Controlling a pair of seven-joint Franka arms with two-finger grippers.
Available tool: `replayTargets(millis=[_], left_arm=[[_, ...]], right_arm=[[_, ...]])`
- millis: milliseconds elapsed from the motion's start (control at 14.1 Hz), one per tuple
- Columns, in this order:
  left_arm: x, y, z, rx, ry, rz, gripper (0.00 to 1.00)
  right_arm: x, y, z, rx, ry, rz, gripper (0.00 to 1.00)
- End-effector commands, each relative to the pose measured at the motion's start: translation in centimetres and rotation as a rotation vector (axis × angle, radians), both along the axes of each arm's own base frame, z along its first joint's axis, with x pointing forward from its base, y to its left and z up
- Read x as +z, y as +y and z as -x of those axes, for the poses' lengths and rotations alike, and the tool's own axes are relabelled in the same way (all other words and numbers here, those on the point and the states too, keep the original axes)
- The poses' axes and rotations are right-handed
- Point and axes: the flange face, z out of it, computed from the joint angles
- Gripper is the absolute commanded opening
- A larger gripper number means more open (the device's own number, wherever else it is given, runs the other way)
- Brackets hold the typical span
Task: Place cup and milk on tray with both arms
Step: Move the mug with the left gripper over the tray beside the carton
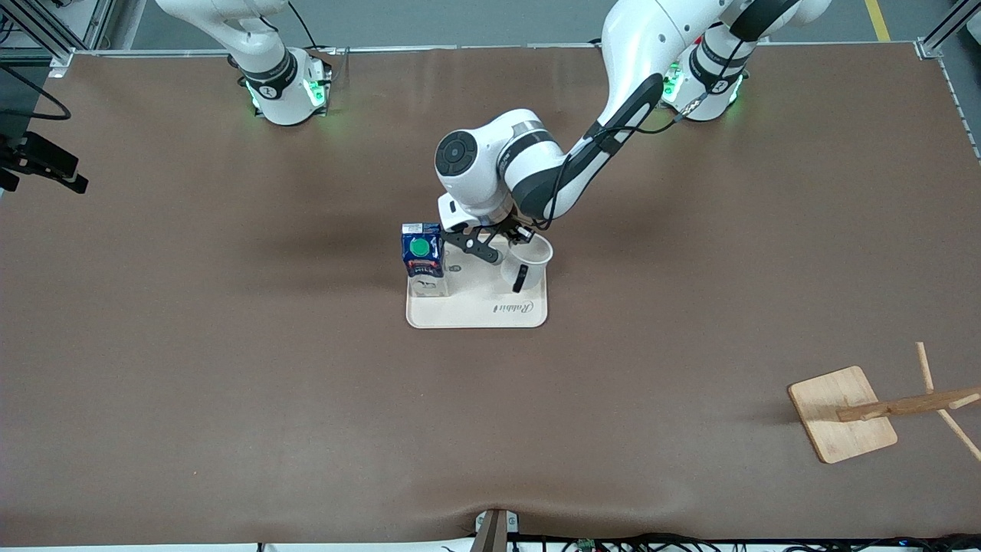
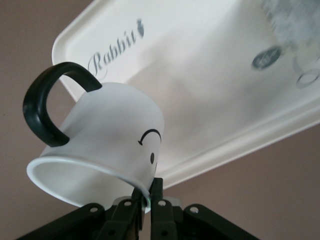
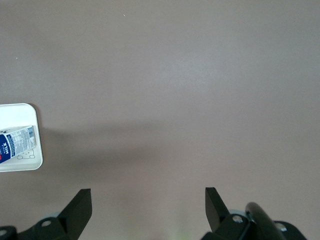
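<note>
At frame centre, the left gripper (image 1: 512, 234) pinches the rim of the cup (image 1: 526, 264) (tilted, handle toward the camera) over the tray (image 1: 477, 310). The milk (image 1: 423, 257) stands upright on the tray's corner toward the right arm's end. The right gripper (image 3: 148, 207), fingers spread, waits above bare table.
</note>
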Motion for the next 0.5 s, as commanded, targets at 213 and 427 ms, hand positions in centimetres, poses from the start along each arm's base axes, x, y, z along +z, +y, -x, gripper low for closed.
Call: replayTargets(millis=[213,427], left_arm=[[0.6,-0.3,0.1,-0.075,0.036,-0.029,0.11],[0.2,-1.1,-0.3,-0.074,0.037,-0.016,0.13]], right_arm=[[0.5,0.5,-0.1,0.02,-0.004,0.003,1.0],[0.5,0.5,-0.1,0.019,-0.006,0.003,1.0]])
